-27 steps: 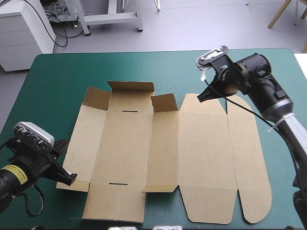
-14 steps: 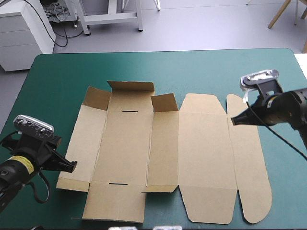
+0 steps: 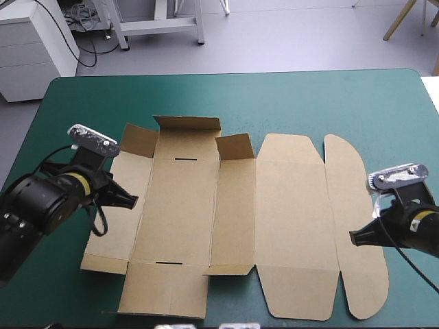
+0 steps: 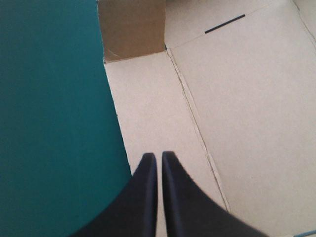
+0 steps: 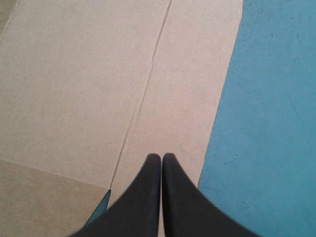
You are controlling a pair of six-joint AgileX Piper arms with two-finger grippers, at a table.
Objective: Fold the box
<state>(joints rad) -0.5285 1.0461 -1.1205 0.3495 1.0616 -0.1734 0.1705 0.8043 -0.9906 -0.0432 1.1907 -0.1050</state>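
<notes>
box [image 3: 233,226] flat, lengthwise between side edges of surface [image 3: 309,96] | left pincer [image 3: 130,201] clenched empty over left end | right pincer [image 3: 354,238] likewise, right end

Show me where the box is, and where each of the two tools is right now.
box [image 3: 291,212]: high view, on its wide flat panel.
left tool [image 4: 156,157]: left wrist view, between its shut black fingertips.
right tool [image 5: 161,157]: right wrist view, between its shut black fingertips.

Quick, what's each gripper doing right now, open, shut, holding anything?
Left gripper: shut, holding nothing, over the flat brown cardboard box near its left edge.
Right gripper: shut, holding nothing, over the box near its right edge.
</notes>
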